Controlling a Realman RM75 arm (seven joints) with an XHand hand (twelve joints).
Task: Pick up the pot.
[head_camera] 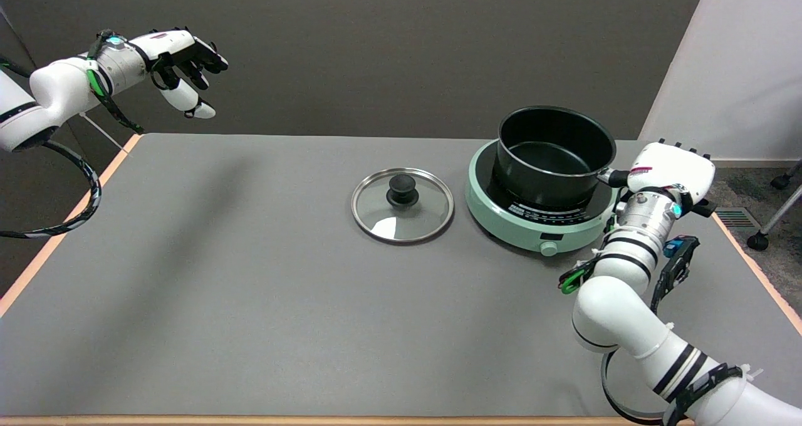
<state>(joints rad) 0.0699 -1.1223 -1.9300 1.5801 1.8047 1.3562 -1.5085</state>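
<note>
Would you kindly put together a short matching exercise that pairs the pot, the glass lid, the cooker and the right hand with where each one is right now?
Things:
1. pot
2. glass lid
3. cooker
4. right hand

Places:
A. flat on the grey table, left of the cooker
B. at the pot's handle, on its right side
C. on the table, under the pot
D. on top of the cooker

Pairs: 1-D, 2-A, 3-C, 4-B

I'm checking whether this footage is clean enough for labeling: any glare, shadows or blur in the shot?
Head view: sharp throughout, evenly lit. Glare only as a pale patch on the glass lid. A soft, broad shadow crosses the table at left. The black pot interior reads dark, with little detail; the right hand is crisp.
</note>
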